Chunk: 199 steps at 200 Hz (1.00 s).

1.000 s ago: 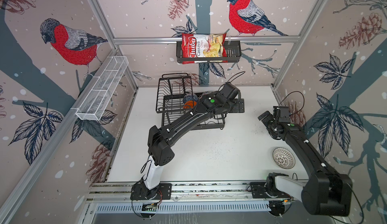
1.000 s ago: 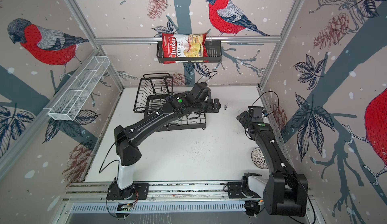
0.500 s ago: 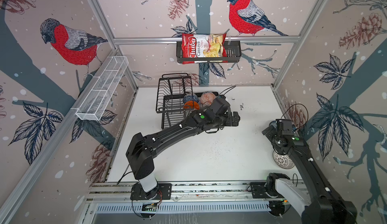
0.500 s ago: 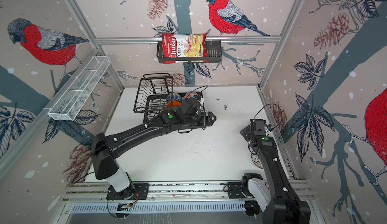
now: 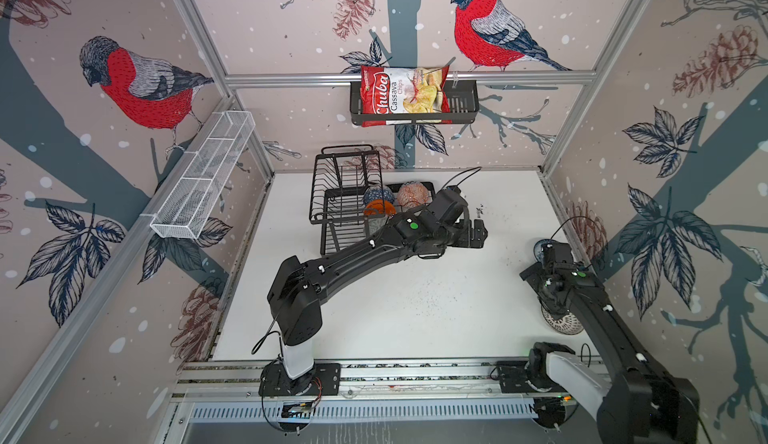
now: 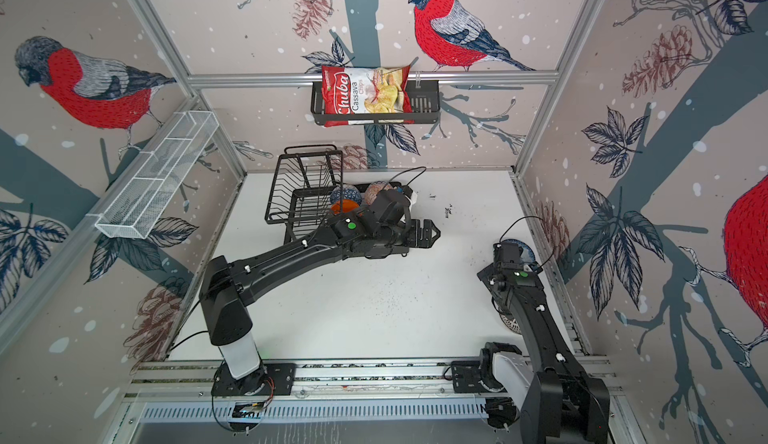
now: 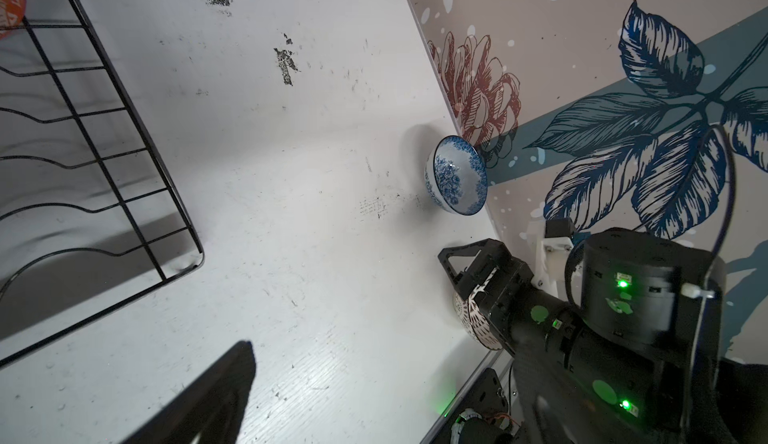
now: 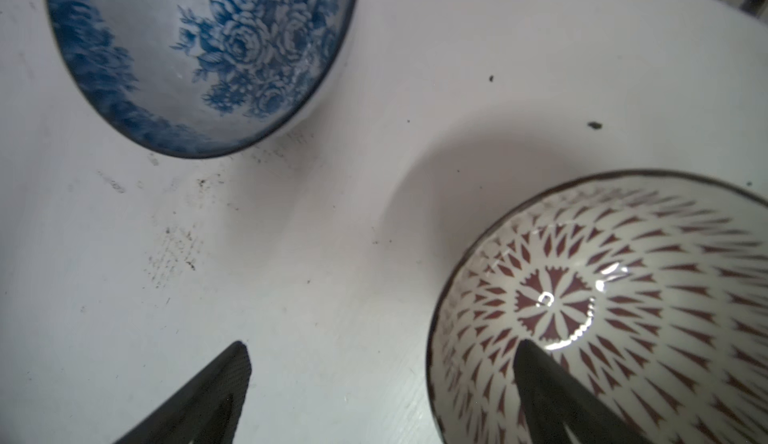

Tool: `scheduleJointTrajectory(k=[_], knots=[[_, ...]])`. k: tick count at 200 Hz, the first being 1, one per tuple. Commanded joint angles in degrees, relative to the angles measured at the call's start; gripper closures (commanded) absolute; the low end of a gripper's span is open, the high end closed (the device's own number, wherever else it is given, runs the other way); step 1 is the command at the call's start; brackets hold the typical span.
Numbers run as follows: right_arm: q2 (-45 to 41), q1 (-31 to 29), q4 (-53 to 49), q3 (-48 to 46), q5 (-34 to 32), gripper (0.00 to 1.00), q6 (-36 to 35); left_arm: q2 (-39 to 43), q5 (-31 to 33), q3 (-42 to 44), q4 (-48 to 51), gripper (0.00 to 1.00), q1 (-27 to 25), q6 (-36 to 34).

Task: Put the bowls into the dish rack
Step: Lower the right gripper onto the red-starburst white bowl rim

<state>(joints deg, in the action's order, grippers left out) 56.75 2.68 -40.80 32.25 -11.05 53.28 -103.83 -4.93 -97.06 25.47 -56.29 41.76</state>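
In both top views the dish rack (image 5: 328, 217) stands at the back of the worktop (image 5: 395, 317) with four bowls in it: the dark-blue bowl (image 5: 376, 194), the plain orange bowl (image 5: 380, 209), the orange-red patterned bowl (image 5: 411, 194) and the grey-green bowl (image 5: 374, 226), which is partly behind the left arm (image 5: 353, 255). The left gripper (image 5: 480, 234) hangs just right of the rack, wide open and empty. Well right of the rack, by the side wall (image 5: 623, 221), sit the flowered bowl (image 6: 527, 250) and the lattice bowl (image 5: 561, 323), the latter half under the right arm (image 5: 598, 313). In the left wrist view one of the left fingers (image 7: 216, 396) shows over bare worktop beside the rack's corner, and both loose bowls sit upright far from the rack. In the right wrist view the right gripper (image 8: 380, 348) is spread wide and grips nothing. One finger is over the lattice bowl's inside, the other over bare worktop outside its rim.
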Motion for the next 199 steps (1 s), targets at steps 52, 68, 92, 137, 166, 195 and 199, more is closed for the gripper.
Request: scheduleJointTrajectory(k=[52,68,92,137,166,195,199], knots=[[-2.01,1.01,5.22,-4.88,2.33,0.03,2.32,-1.63,0.75,-2.95,2.16,0.03,-2.72,-0.12],[-1.83,1.27,6.33,-5.48,2.48,0.08,1.61,-1.81,1.10,-3.05,2.15,0.03,-3.09,0.14],[-1.23,1.71,8.36,-5.79,3.91,0.15,0.11,-1.57,1.97,-2.55,1.83,0.03,-3.55,0.73],[2.17,1.89,10.25,-4.50,8.01,0.36,-2.59,0.46,3.72,-0.78,1.26,0.03,-3.74,1.49],[4.14,1.90,10.70,-3.66,10.23,0.56,-4.42,1.88,5.63,0.27,0.92,0.03,-3.75,0.96],[4.66,1.90,10.49,-3.14,11.78,0.64,-5.42,2.95,6.43,1.57,-0.22,0.03,-3.72,1.04],[4.62,1.85,10.48,-3.16,12.05,0.65,-5.46,3.16,6.50,1.85,-0.39,0.03,-3.74,1.05]])
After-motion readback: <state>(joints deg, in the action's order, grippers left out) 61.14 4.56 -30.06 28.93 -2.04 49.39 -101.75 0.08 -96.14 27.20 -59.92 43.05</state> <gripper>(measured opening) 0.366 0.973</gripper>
